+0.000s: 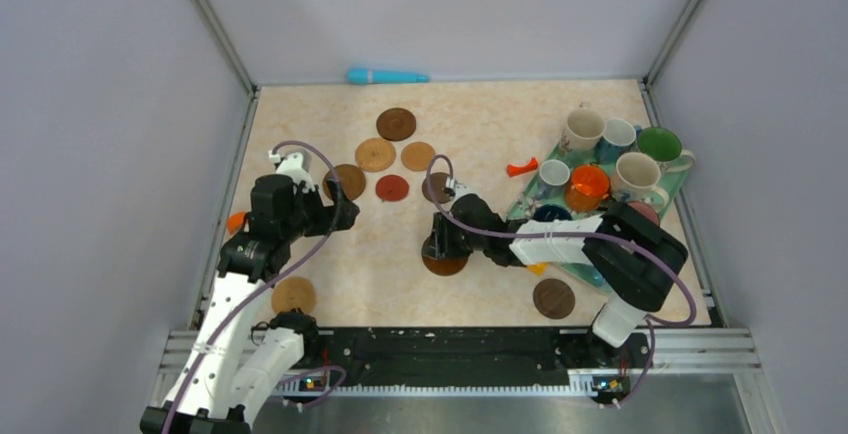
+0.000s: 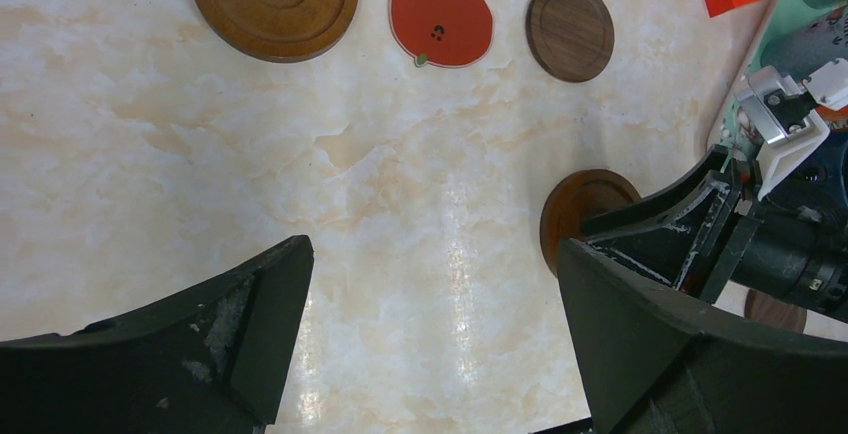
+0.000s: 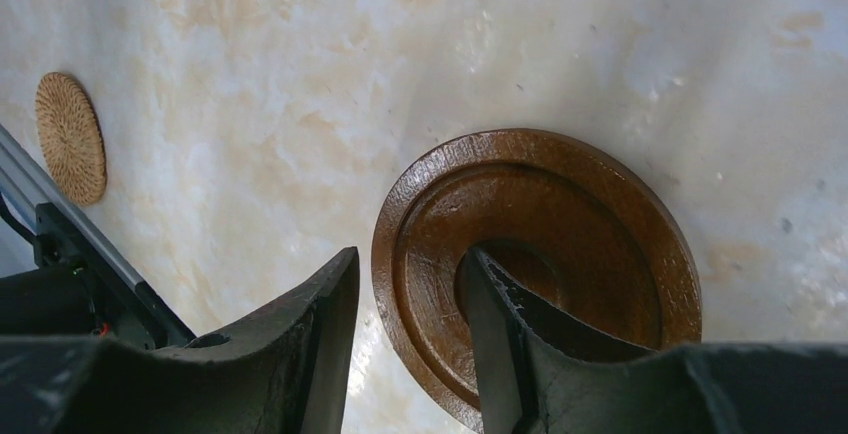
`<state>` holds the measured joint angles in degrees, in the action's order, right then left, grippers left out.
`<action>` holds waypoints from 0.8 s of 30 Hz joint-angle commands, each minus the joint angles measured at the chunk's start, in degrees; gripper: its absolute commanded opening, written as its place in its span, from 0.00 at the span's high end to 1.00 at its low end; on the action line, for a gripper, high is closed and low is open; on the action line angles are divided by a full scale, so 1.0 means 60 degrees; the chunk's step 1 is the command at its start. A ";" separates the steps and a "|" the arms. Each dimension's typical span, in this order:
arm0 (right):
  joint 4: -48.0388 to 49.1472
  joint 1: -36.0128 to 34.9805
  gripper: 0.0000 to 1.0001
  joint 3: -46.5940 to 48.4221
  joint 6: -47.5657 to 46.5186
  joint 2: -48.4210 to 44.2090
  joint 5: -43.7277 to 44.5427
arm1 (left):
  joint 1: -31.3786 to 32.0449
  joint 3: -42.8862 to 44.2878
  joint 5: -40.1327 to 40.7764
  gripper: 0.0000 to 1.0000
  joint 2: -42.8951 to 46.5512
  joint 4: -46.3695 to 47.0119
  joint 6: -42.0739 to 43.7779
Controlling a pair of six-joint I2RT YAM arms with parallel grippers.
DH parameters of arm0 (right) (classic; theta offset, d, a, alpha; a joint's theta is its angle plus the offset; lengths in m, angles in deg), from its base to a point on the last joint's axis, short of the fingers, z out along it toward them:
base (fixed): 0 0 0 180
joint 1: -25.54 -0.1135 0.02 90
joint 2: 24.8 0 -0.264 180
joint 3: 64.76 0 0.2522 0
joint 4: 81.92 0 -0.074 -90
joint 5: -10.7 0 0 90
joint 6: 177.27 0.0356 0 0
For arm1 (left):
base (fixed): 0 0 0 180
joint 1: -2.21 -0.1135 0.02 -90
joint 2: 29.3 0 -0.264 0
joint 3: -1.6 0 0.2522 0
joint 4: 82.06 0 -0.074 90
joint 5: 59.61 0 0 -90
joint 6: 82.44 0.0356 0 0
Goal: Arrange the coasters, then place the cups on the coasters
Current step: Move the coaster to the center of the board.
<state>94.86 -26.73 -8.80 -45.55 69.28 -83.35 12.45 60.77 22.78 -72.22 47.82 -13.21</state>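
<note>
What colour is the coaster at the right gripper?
Glossy reddish-brown coaster, raised rim; clearest in the right wrist view.

cream marbled table (image 1: 480,124): wooden coasters (image 1: 375,154) scattered, a red apple-shaped coaster (image 1: 392,188), a teal tray (image 1: 533,194) at right, a blue tool (image 1: 387,76) at the far edge.

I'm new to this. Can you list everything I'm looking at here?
table: one, cream marbled
tray: one, teal, right side
coasters: nine, tan to dark brown plus one red, spread over the table
cups: at least seven, mixed colours, crowded on the tray
pen-like stick: one, light blue, back edge
small piece: one, orange-red, left of the tray
orange object: one, half hidden at the left edge
left jaws: open, empty, over bare table
right jaws: part shut, astride the red-brown coaster's rim, centre
</note>
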 commanded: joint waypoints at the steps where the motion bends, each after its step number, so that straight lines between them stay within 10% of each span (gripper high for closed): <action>1: 0.0978 -0.0099 0.57 0.0777 -0.0378 0.0652 -0.0055 | 0.0024 -0.0067 0.0210 0.03 0.0109 0.0115 0.0141; 24: 0.1197 0.0213 0.57 0.2621 -0.0864 0.2719 0.0261 | 0.0022 -0.0170 0.0531 0.03 0.0280 0.0111 0.0064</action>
<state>101.70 -25.92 4.82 -49.77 83.49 -82.50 12.45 59.80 25.36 -71.30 47.42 -13.23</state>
